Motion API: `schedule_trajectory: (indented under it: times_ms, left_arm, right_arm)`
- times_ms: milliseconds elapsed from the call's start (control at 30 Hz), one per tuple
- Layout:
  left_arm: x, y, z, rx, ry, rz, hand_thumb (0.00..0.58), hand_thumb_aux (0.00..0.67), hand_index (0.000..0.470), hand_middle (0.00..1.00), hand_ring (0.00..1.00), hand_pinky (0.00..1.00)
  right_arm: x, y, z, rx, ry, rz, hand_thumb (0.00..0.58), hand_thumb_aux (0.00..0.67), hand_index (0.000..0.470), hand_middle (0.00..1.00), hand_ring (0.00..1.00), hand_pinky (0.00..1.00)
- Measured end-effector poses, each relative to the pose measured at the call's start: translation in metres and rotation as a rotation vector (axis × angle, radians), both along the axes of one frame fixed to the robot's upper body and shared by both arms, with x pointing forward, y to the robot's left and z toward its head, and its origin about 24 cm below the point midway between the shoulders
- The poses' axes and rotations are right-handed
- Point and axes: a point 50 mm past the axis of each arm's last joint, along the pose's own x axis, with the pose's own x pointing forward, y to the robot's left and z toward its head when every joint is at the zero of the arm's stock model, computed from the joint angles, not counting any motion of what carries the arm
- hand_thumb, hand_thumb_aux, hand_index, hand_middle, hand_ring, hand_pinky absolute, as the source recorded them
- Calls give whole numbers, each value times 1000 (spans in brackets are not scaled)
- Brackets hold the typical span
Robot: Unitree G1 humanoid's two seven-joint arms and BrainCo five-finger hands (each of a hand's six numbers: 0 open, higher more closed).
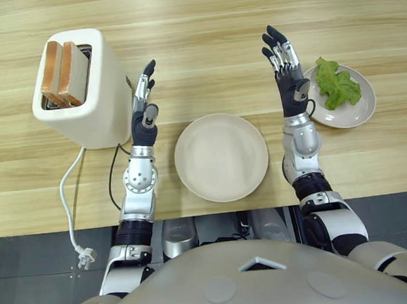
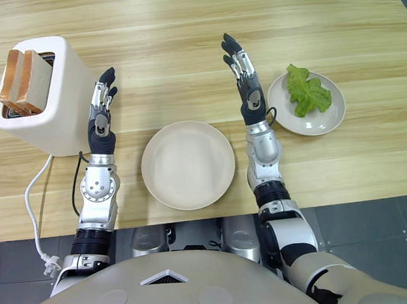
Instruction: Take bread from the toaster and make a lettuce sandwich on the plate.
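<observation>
Opening step. Left hand (image 1: 144,113) and right hand (image 1: 287,71), fingers extended and empty, flank the plate (image 1: 221,157). Bread (image 1: 63,73) stands in the toaster (image 1: 87,108) at ten o'clock, lettuce (image 1: 337,84) at two. Next, likely: left hand lifts a slice.

- You find the toaster (image 1: 86,98) at the left of the table (image 1: 214,24), with two bread slices (image 1: 63,73) standing in its slots.
- Its cord (image 1: 69,198) trails off the front edge.
- The plate (image 1: 221,157) lies mid-table, near the front.
- At the right, a smaller dish (image 1: 349,118) carries the lettuce (image 1: 337,84).
- You see the left hand (image 1: 144,104) between toaster and plate, and the right hand (image 1: 286,68) between plate and dish.
</observation>
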Motion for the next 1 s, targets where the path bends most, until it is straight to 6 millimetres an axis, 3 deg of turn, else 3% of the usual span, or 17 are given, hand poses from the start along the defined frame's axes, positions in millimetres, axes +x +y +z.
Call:
schedule_trajectory:
  times_ms: [233,367,500,567,633,767,867,1000]
  left_arm:
    - [0,2,6,45,-31,7,0,0,0,0,0,0]
    - [2,13,33,198,-81,42,0,0,0,0,0,0]
    - [2,58,77,678,-69,163,0,0,0,0,0,0]
    - [3,91,93,839,4,295,0,0,0,0,0,0]
    - [3,112,101,924,60,382,0,0,0,0,0,0]
    - [4,151,105,1054,202,524,0,0,0,0,0,0]
    - [4,169,96,1058,301,574,0,0,0,0,0,0]
    - [3,178,86,1046,357,594,0,0,0,0,0,0]
  right_arm:
    - [0,0,1,8,-6,0,0,0,0,0,0,0]
    - [-1,-1,1,10,-11,-6,0,0,0,0,0,0]
    - [0,-7,2,12,-17,-33,0,0,0,0,0,0]
    - [0,-10,3,13,-21,-49,0,0,0,0,0,0]
    - [0,-10,3,14,-24,-54,0,0,0,0,0,0]
    - [-1,-7,4,9,-34,-47,0,0,0,0,0,0]
    - [-1,-6,4,5,-37,-43,0,0,0,0,0,0]
    - [-2,-4,4,0,-40,-38,0,0,0,0,0,0]
